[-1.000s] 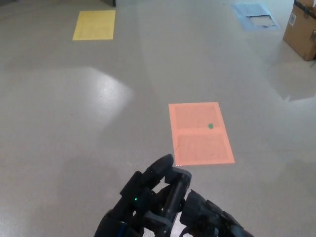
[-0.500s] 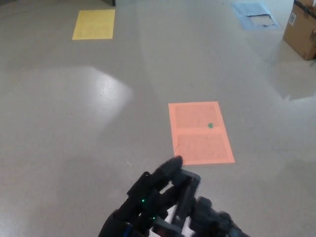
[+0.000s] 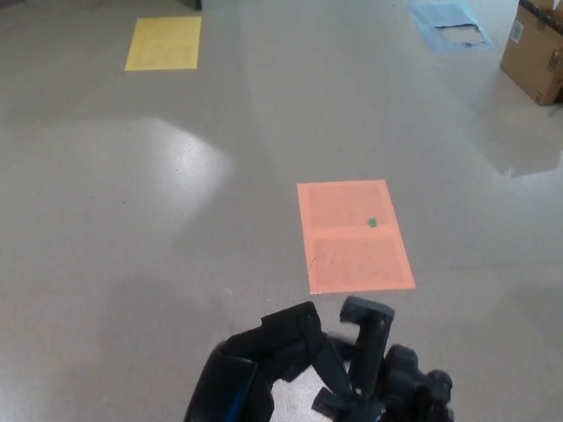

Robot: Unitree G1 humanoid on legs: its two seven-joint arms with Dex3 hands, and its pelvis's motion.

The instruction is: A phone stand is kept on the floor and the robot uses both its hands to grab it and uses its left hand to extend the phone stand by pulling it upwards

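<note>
Both hands are down at the bottom edge of the head view, with the black phone stand [image 3: 369,338] poking up between them; the right hand [image 3: 413,391] looks wrapped around its lower part. The left hand [image 3: 264,360] sits just beside it, but whether its fingers are clamped on the stand I can't tell. Behind them an orange floor mat [image 3: 354,236] lies on the grey floor [image 3: 132,220], a cardboard box [image 3: 535,51] far off.

1 head view, angled down over floor [image 3: 176,220] ahead.
</note>
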